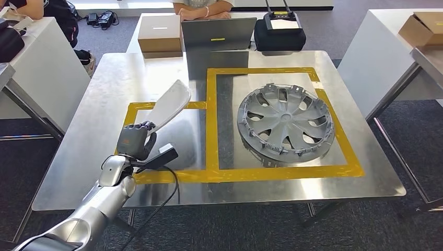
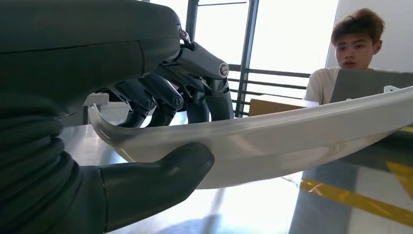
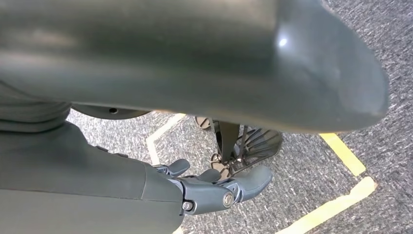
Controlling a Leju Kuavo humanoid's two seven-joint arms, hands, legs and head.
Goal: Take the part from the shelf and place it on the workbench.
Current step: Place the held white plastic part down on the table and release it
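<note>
Over the bench's (image 1: 78,172) left yellow box, left hand (image 1: 137,140) pinches the part's (image 1: 171,103) near end: light, stiff, slick; right hand (image 3: 214,187) hangs spread.

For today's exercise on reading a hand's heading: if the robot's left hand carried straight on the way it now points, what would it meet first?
The left hand points forward across the workbench, holding the white part above it. Straight on, the way looks free until the grey laptop at the far edge, though depth is unclear.
</note>
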